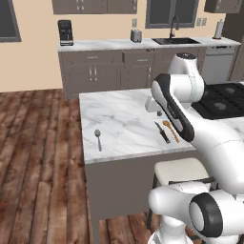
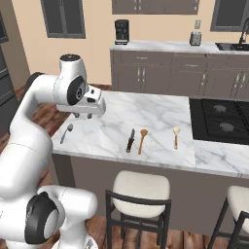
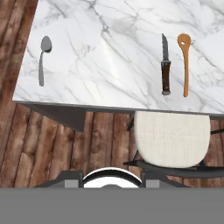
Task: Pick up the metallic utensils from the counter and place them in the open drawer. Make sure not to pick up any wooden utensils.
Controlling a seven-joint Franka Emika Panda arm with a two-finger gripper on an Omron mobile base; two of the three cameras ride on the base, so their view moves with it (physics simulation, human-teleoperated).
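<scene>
Left base view: arm hides second wooden spoon; gripper opening cannot be told.

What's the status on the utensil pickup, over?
Gripper above the counter, holding nothing. Metal spoon and knife not yet picked up. Wooden spoon lies right beside the knife, apart; a second wooden spoon nearer the stovetop.
</scene>
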